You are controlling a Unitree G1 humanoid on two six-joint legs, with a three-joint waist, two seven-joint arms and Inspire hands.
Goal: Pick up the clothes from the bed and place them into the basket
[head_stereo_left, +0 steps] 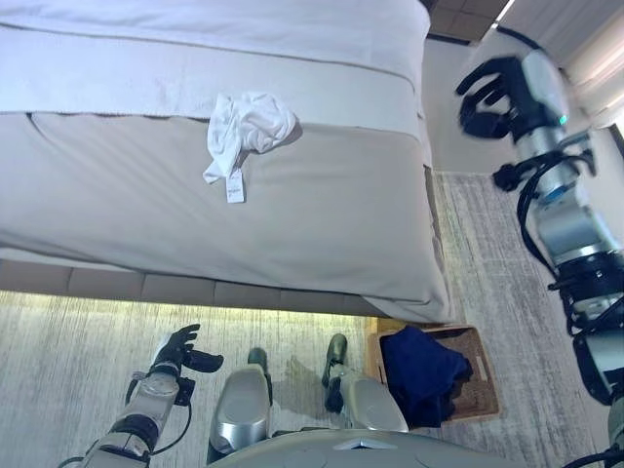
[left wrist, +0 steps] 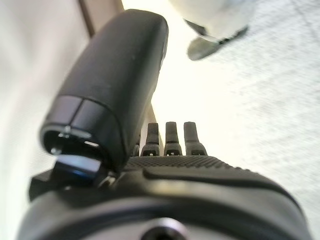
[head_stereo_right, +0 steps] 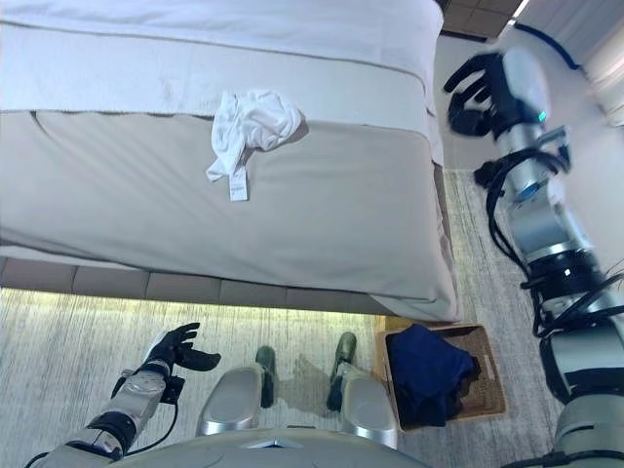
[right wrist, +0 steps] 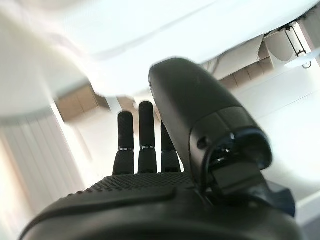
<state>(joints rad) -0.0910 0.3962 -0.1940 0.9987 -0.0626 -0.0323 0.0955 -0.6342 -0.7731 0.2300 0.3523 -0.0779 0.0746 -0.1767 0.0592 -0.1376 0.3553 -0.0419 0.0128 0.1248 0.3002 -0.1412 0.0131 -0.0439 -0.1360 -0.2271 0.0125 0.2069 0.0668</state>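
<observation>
A crumpled white garment (head_stereo_left: 246, 132) with a tag lies on the bed (head_stereo_left: 322, 224), near the seam between the white sheet and the beige cover. A wicker basket (head_stereo_left: 480, 363) stands on the floor off the bed's right front corner, holding a dark blue garment (head_stereo_left: 421, 375). My right hand (head_stereo_left: 492, 97) is raised in the air past the bed's right edge, only slightly open and empty, well right of the white garment. My left hand (head_stereo_left: 180, 349) hangs low in front of the bed over the carpet, open and empty.
The bed's front edge and padded base run across the view. Grey carpet (head_stereo_left: 78, 351) lies before the bed and along its right side. A pale wall and curtains stand at the far right.
</observation>
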